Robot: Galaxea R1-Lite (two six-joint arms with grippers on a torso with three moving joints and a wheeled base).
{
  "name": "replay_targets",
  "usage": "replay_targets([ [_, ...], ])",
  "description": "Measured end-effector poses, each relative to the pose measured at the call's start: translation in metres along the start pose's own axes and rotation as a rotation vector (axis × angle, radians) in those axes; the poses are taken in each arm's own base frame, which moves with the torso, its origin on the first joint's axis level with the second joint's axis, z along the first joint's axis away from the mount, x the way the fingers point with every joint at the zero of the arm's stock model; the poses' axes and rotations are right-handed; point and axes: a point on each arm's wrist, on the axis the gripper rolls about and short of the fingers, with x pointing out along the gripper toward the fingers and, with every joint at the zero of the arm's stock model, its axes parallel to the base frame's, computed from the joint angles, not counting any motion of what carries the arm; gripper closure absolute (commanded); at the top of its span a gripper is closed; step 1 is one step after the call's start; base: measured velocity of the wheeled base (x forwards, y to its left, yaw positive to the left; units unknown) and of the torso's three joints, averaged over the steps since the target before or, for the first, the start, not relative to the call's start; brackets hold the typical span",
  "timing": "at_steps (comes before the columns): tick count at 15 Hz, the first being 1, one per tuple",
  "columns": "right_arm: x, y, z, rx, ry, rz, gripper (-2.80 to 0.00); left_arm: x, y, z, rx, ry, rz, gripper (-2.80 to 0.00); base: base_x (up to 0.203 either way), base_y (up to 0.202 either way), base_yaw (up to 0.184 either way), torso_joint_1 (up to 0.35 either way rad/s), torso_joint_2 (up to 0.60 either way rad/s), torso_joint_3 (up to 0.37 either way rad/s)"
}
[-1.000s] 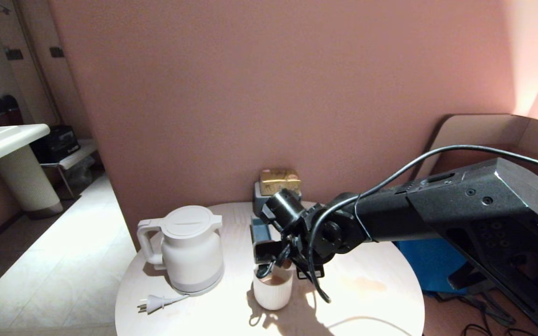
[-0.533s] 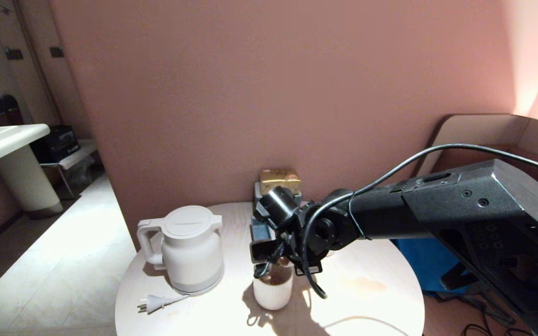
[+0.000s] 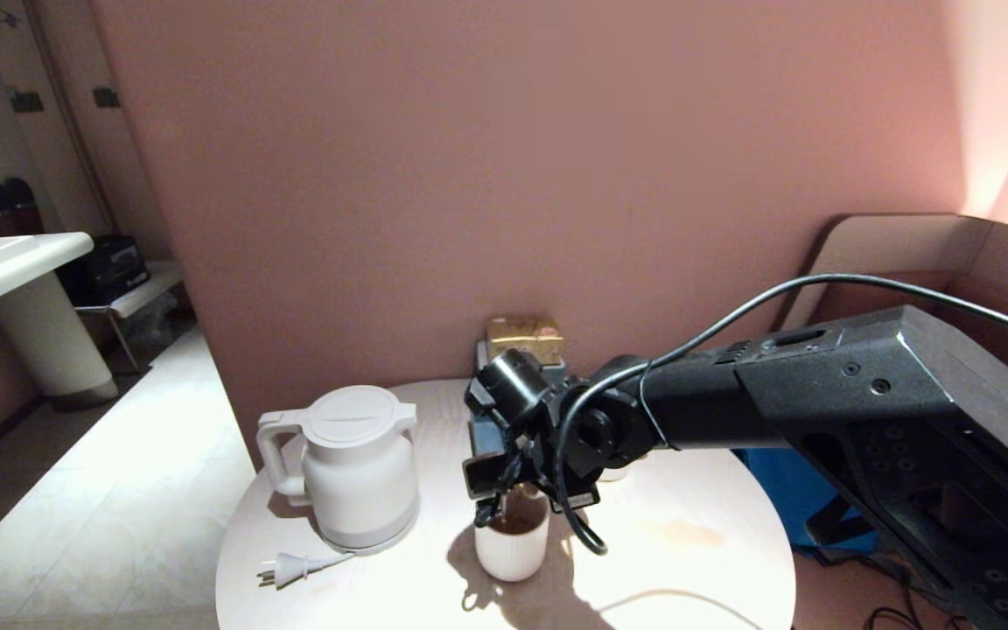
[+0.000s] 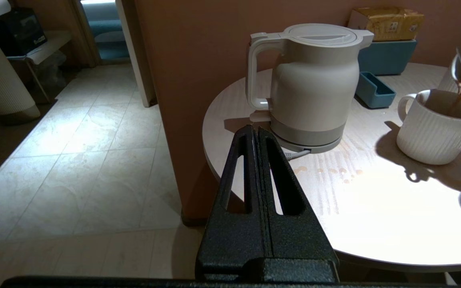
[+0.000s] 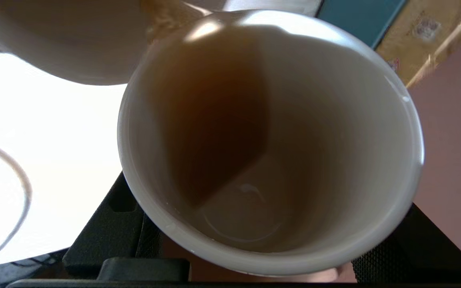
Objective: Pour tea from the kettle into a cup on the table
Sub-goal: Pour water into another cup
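Observation:
The white kettle (image 3: 355, 468) stands upright, lid on, at the left of the round pale table (image 3: 696, 560). My right gripper (image 3: 504, 486) is shut on the small white handleless cup (image 5: 270, 144) and holds it tilted over a white ribbed mug (image 3: 511, 547). Reddish tea (image 5: 202, 120) lies along the cup's lower side and runs in a thin stream (image 4: 460, 94) into the mug (image 4: 434, 132). In the left wrist view the cup (image 4: 452, 76) shows at the frame's edge. My left gripper (image 4: 253, 130) is shut on nothing, off the table's edge, pointing at the kettle (image 4: 310, 84).
The kettle's plug (image 3: 294, 569) lies near the table's front edge. A small blue tray (image 4: 374, 90) and a blue box with a golden packet (image 3: 523, 339) stand behind. Tea drops (image 4: 334, 171) spot the table by the kettle's base. A pink wall rises close behind.
My right arm has shifted a little to the left with the cup over the mug. The kettle, mug and plug have not moved.

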Motion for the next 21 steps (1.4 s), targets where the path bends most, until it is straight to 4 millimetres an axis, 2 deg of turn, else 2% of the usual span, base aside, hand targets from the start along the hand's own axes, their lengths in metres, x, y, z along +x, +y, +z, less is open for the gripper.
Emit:
replay_targets([
  [8,-0.006,-0.004,0.009,-0.089,0.052,0.025,0.0,0.0,0.0,0.0,0.0,0.0,0.0,0.0,0.0,0.0,0.0,0.0,0.0,0.0],
  [21,0.0,-0.009,0.018,-0.218,0.121,0.026,0.0,0.0,0.0,0.0,0.0,0.0,0.0,0.0,0.0,0.0,0.0,0.0,0.0,0.0],
])
